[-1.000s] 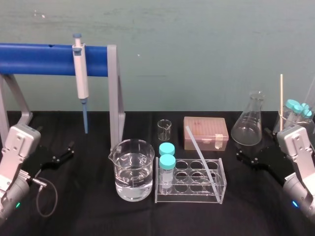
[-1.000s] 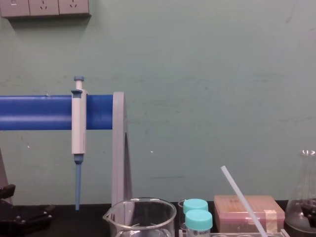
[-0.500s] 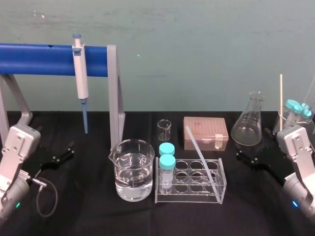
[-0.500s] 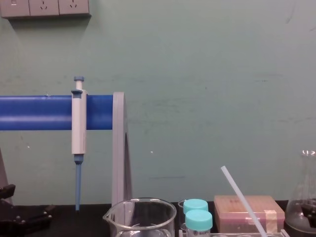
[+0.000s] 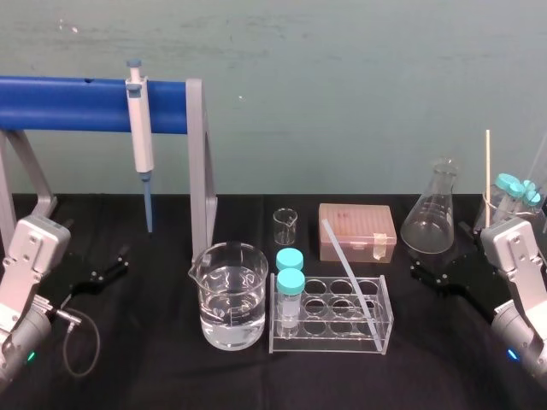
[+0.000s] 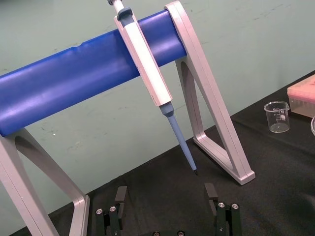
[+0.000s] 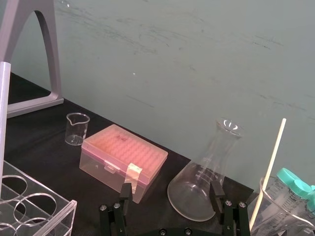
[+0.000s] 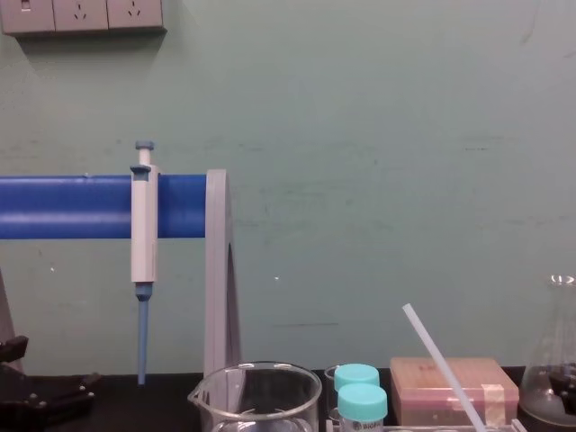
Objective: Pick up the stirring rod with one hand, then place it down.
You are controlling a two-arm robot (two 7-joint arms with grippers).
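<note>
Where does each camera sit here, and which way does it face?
Head view: up high, looking down on the table; left gripper and right gripper open at the sides.
Chest view: low, looking across the beaker to the wall; left gripper at lower left.
Left wrist view: behind the left gripper's fingers, facing the pipette.
Right wrist view: behind the right gripper's fingers, facing the tip box and flask.
Shared: head, chest and right wrist views show the stirring rod leaning in the test tube rack.

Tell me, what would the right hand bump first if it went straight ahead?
Most likely the conical flask: in the right wrist view it stands just ahead of the right hand, roughly in line with its open jaws. Depth is hard to judge, though.
</note>
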